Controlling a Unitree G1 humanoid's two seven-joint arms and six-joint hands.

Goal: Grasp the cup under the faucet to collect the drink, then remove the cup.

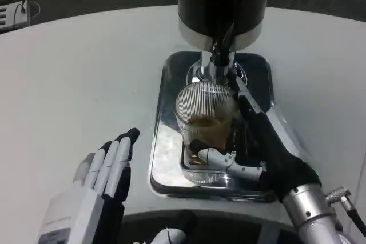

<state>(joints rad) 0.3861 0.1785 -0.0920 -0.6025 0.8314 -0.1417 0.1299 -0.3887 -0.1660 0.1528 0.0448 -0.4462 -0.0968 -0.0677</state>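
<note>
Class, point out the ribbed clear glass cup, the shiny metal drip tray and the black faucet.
Ribbed clear glass cup [203, 119]: head view, front wall.
Shiny metal drip tray [166, 147]: head view, left rim.
Black faucet [221, 50]: head view, spout.

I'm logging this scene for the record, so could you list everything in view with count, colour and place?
cup: one, clear ribbed glass holding some amber drink, on the tray under the faucet
faucet: one, dark, at the base of the dispenser, above the cup
dispenser: one, black with a silver band, top centre
tray: one, shiny silver, centre of the table
table: one, white, under everything
plug strip: one, white, far top left
left hand: one, white and black, fingers straight, left of the tray
right hand: one, black and white, gripping the cup
</note>
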